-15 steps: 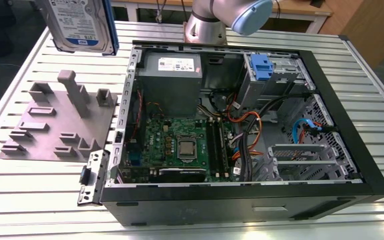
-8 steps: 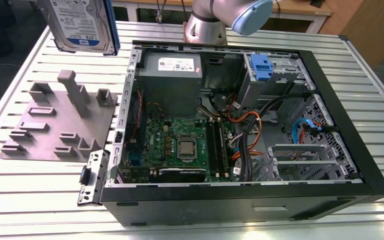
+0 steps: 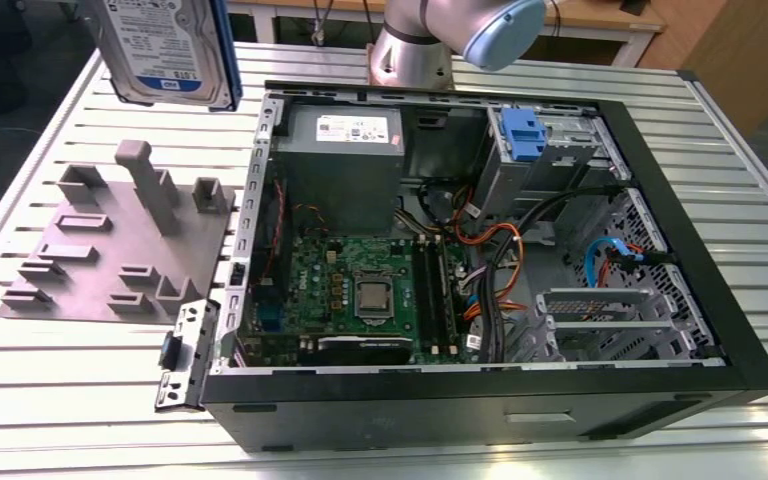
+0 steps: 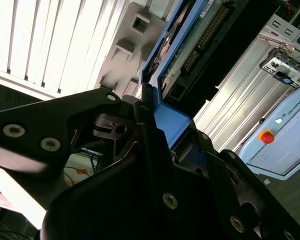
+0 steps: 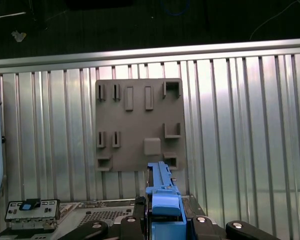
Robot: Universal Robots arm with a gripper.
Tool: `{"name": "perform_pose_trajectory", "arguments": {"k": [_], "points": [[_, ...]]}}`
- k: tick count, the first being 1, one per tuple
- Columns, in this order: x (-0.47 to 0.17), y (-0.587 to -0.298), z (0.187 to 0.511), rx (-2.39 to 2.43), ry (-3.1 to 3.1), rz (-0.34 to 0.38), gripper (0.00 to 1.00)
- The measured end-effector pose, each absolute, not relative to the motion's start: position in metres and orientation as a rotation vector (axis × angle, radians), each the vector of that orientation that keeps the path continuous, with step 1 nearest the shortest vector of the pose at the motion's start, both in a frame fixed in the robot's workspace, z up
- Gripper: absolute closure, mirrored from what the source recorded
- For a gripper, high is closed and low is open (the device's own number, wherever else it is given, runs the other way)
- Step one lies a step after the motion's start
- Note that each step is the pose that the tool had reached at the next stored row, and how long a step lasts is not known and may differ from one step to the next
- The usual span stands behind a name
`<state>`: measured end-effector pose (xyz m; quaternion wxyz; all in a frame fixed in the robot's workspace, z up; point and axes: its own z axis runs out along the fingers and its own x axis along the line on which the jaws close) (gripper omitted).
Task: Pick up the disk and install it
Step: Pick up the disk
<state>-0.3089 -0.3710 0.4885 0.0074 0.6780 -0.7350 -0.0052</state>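
Disk: flat silver-grey hard drive w/ white-blue label, blue rails (image 3: 171, 50); in air, exterior view's far left.
Gripper: black gripper (image 5: 165, 220), fingers clamped on disk's blue rail.
Below disk: grey moulded fixture plate (image 3: 91, 250), beside open black PC case (image 3: 491, 395).
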Motion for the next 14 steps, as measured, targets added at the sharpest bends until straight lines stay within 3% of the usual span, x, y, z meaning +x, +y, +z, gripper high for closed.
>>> {"name": "perform_pose_trajectory", "arguments": {"k": [14], "points": [[-0.3062,-0.3710,0.4885,2.120,-2.298,-0.016,0.64]]}}
